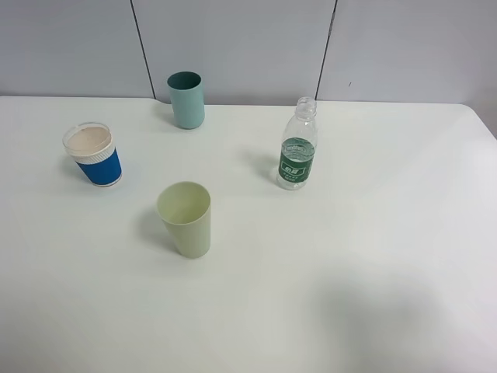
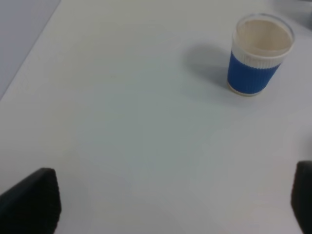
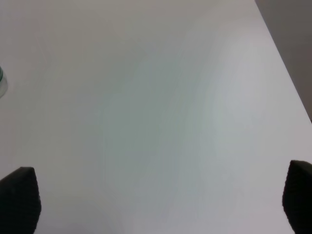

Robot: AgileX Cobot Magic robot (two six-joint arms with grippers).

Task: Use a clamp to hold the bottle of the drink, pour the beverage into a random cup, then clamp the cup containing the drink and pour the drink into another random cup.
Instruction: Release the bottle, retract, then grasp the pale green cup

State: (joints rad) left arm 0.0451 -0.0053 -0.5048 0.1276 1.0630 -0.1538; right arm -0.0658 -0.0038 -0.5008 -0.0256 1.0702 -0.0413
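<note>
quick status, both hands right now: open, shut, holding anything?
Left hand: open, holding nothing.
Right hand: open, holding nothing.

The left hand and right hand are cropped to dark fingertips. Only an edge sliver of the bottle is shown in the right wrist view. The print on its label is out of view there.

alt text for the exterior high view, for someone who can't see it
Four containers stand apart on a white table: a capless clear bottle with a green label right of centre, a pale yellow-green cup nearest the camera, a blue paper cup at left, a teal cup at the back. No robot arm shows.
</note>
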